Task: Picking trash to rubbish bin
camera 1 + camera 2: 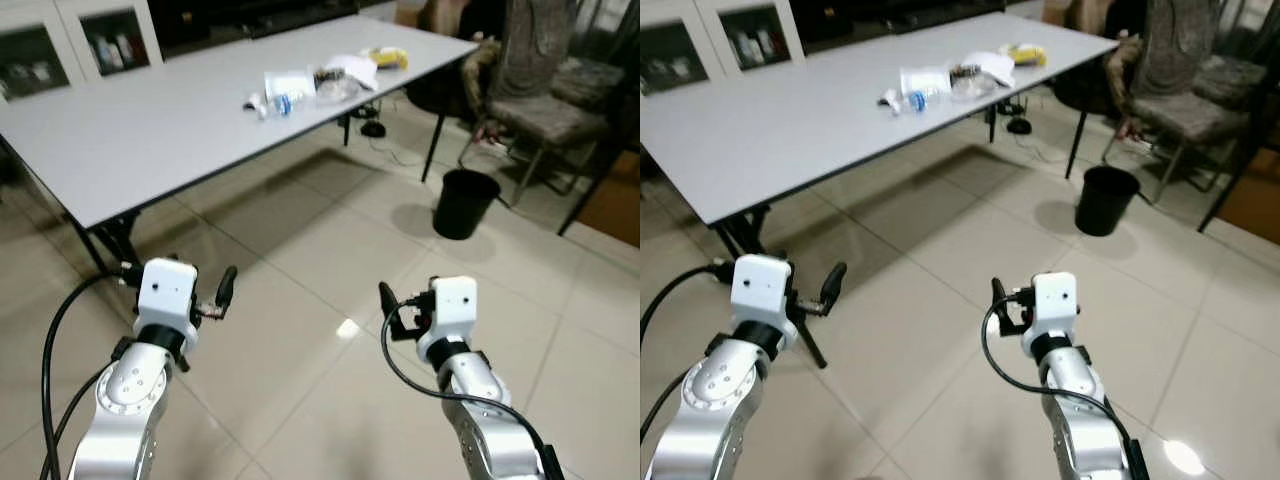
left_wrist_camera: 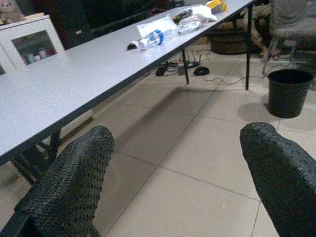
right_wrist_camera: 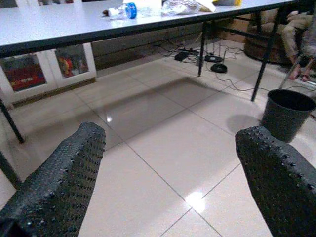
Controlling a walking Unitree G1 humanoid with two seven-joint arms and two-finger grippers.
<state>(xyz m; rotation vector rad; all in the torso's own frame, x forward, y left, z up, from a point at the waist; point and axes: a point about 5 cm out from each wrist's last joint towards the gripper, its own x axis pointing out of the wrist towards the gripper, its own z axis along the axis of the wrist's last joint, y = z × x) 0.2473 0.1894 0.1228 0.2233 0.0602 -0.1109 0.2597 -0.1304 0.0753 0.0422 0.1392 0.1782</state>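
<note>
You have nothing collected yet. The trash, a plastic bottle (image 1: pixel 277 103) and crumpled wrappers (image 1: pixel 338 80), lies on the bench (image 1: pixel 150 130) near its far edge. The black rubbish bin (image 1: pixel 465 203) stands on the floor to the right of the bench. Your left pincer (image 2: pixel 173 177) and right pincer (image 3: pixel 168 173) both hang open and empty, well short of the bench.

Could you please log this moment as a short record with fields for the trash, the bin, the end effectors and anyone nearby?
trash: plastic bottle, clear bags and wrappers and a yellow item, grouped near the far end of the grey table
bin: black rubbish bin upright on the tiled floor beside the table's far leg
left end effector: open, held over the floor, nothing held
right end effector: open, held over the floor, nothing held
person: seated on a chair beyond the bin
task state: trash not yet picked up
</note>
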